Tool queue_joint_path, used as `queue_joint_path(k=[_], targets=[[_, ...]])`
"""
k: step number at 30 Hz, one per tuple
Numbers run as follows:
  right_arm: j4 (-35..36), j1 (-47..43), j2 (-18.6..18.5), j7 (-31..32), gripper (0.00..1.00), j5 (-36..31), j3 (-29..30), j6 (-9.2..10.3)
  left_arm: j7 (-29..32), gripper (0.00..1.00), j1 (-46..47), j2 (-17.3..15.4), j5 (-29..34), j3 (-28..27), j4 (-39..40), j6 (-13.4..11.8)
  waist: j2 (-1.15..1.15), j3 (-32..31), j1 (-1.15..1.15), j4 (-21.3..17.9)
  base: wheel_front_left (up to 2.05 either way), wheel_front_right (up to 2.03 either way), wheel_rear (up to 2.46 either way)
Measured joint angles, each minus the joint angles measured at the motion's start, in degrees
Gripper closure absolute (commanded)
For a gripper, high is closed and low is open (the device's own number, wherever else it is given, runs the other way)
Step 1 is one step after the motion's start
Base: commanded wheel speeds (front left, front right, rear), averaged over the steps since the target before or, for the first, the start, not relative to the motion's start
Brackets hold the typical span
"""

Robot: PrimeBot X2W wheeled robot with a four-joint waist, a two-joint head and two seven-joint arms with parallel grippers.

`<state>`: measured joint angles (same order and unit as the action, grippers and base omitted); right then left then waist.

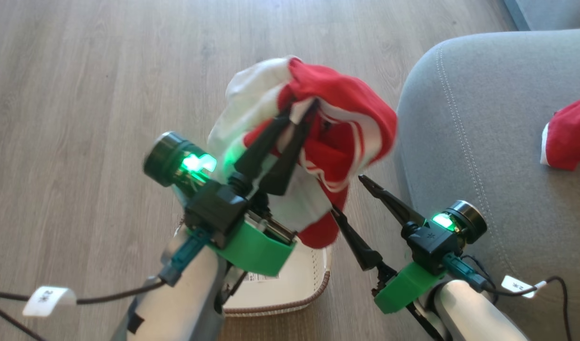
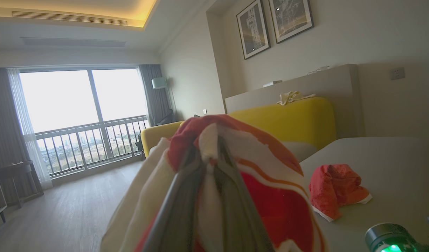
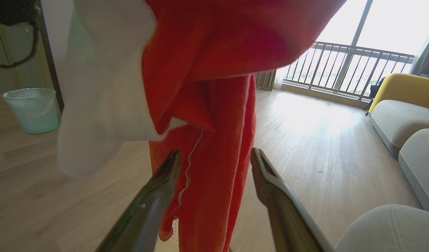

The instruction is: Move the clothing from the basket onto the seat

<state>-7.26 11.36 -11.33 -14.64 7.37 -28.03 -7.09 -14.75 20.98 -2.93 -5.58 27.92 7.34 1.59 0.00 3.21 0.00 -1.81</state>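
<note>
Left gripper: the two long dark tapering fingers are clamped together on the clothing, a soft crumpled bundle of bright red fabric with white stripe trim, folded together with a plain white cloth piece. The bundle is held in the air above the basket and beside the rounded edge of the seat; its loose red end droops below the fingers. Right gripper: its fingers are spread wide and grip nothing; in the right wrist view a hanging length of the red fabric, with a fine stitched hem, falls between them. Basket: cream plastic, rounded corner, perforated wall and brown braided-look rim, standing on the floor under the left forearm and largely hidden by it. Seat: a large cushion in grey woven upholstery with a rounded corner and a pale stitched seam that follows its edge. A second red garment, crumpled and edged in white, lies on the seat. Floor: pale wood-grain planks.
</note>
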Motion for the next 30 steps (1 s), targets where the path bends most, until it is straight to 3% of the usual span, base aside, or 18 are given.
queue_joint_path(k=[13, 18, 19, 20, 21, 30], targets=[[-3.1, 4.0, 0.5, 0.0, 0.0, -2.3, -2.8, 0.0, 0.0, 1.0, 0.0, 0.0, -1.5, 6.0, 1.1, -0.1, 0.0, -1.0, 0.0, 2.0, 0.0, 0.0, 0.0], [-6.1, 5.5, 2.4, 0.0, 0.0, -2.8, -2.9, 0.0, 0.0, 1.0, 0.0, 0.0, -1.5, 7.8, 1.3, 0.0, 0.0, -1.2, 0.0, 2.3, 0.0, 0.0, 0.0], [-6.6, 5.7, 2.9, 0.0, 0.14, -2.8, -2.6, 0.0, 0.0, 1.0, 0.0, 0.0, -1.5, 8.0, 1.5, 0.0, 0.0, -1.2, 0.0, 2.4, 0.0, 0.0, 0.0], [-6.9, 5.8, 3.5, 0.0, 0.7, -2.8, -2.1, 0.0, 0.0, 1.0, 0.0, 0.0, -1.5, 8.2, 1.6, 0.0, 0.0, -1.1, 0.0, 2.5, 0.0, 0.0, 0.0], [-7.2, 5.8, 4.1, 0.0, 1.0, -2.8, -1.6, 0.0, 0.0, 1.0, 0.0, 0.0, -1.5, 8.5, 1.7, 0.0, 0.0, -1.1, 0.0, 2.6, 0.0, 0.0, 0.0], [-7.6, 5.8, 5.8, 0.0, 1.0, -2.7, 2.5, 0.0, 0.0, 1.0, 0.0, 0.0, -1.5, 8.0, 1.8, -0.1, 0.0, -0.4, 0.0, 3.5, 0.0, 0.0, 0.0]])
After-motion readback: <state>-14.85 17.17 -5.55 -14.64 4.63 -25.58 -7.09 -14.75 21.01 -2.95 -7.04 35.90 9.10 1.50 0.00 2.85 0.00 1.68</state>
